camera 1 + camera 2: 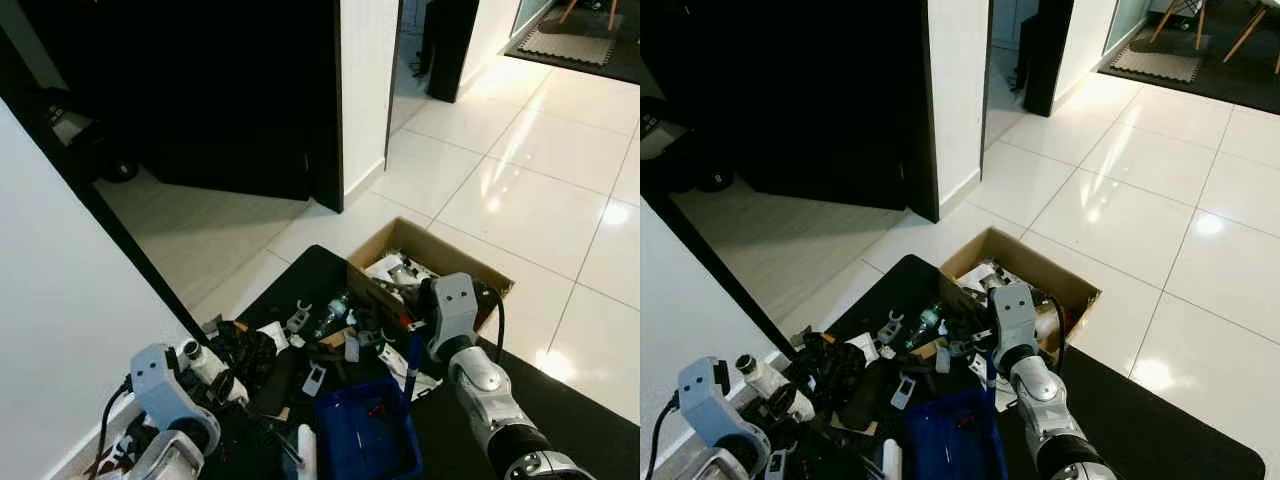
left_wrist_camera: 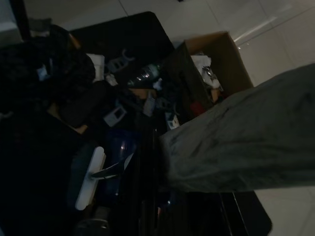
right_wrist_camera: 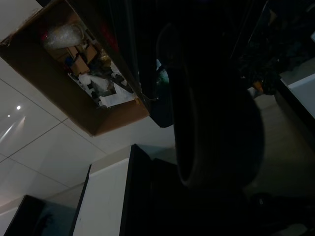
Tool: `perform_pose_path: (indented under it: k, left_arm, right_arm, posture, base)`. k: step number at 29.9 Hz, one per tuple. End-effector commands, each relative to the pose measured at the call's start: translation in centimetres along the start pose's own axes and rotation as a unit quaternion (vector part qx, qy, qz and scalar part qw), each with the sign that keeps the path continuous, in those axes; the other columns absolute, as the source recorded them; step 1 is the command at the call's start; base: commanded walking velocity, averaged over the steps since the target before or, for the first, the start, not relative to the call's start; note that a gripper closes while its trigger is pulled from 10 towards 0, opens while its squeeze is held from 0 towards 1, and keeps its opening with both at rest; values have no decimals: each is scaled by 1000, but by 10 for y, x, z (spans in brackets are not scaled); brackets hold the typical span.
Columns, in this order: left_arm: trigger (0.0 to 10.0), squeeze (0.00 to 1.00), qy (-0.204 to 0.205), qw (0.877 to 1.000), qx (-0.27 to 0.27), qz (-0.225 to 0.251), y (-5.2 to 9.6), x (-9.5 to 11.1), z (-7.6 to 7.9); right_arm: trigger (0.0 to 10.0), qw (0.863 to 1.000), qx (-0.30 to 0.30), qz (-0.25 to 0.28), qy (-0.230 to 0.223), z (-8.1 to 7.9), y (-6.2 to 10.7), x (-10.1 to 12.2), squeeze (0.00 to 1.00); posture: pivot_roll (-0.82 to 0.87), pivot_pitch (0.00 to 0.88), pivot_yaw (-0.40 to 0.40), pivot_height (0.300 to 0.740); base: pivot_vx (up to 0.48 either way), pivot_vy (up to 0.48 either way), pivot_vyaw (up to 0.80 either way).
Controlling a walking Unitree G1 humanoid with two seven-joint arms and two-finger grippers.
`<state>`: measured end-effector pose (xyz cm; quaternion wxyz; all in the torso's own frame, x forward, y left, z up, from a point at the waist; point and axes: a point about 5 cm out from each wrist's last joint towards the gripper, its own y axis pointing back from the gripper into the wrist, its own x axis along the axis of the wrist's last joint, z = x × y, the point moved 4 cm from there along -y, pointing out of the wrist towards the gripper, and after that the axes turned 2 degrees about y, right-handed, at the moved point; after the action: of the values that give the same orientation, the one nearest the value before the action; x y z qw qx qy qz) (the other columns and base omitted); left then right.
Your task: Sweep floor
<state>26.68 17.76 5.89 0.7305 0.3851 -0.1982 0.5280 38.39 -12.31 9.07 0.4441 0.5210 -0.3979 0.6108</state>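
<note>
On the black mat [image 1: 300, 275] below me lies a heap of clutter — small grey plastic parts [image 1: 314, 378], dark crumpled scraps [image 1: 245, 352] and a clear bottle [image 1: 332, 312] — spread beside an open cardboard box [image 1: 432, 252] stuffed with white wrappers and odd bits. The box sits at the mat's far edge, against the glossy white tiled floor [image 1: 520, 190]. Nearest me, a blue dustpan [image 1: 365, 432] rests on the mat with a few scraps in it, and a white brush head is just beside it. My right arm [image 1: 470, 360] reaches forward to the right of the dustpan toward the box, and a blue stick [image 1: 412, 368] runs down from its wrist area toward the pan; I cannot tell whether the fingers there are apart or together. My left arm [image 1: 165, 395] is raised low at the heap's near left, and its fingers I cannot make out either. Beyond, a dark doorway [image 1: 200, 90] stands open beside a white wall [image 1: 362, 80].
</note>
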Motion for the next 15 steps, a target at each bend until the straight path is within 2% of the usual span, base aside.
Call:
perform_pose_path:
  k: [1, 7, 8, 11, 13, 15]
  left_arm:
    - [10000, 0, 118, 984, -84, -101, -3, -48, 35]
    - [10000, 0, 141, 980, -96, -103, -6, -45, 47]
    - [10000, 0, 141, 979, -109, -98, -8, -39, 55]
    - [10000, 0, 138, 978, -128, -88, -8, -30, 62]
    - [10000, 0, 132, 978, -142, -81, -7, -23, 66]
    - [10000, 0, 92, 980, -162, -68, -5, -10, 69]
  right_arm:
    - [10000, 1000, 8, -9, -23, -10, 1, -6, 0]
    - [10000, 1000, 7, -9, -23, -9, 1, -6, 0]
    - [10000, 1000, 6, -9, -23, -9, 1, -6, 0]
    - [10000, 1000, 6, -9, -23, -9, 1, -6, 0]
    - [10000, 1000, 6, -9, -23, -9, 1, -6, 0]
    - [10000, 1000, 6, -9, -24, -9, 1, -6, 0]
  posture:
    - [127, 228, 38, 740]
    - [125, 230, 37, 740]
    - [124, 231, 37, 740]
    - [127, 230, 36, 740]
    - [130, 229, 36, 740]
    - [133, 229, 38, 740]
  base:
    - [0, 0, 0]
    - [0, 0, 0]
    - [0, 0, 0]
    - [0, 0, 0]
    - [0, 0, 0]
    - [0, 0, 0]
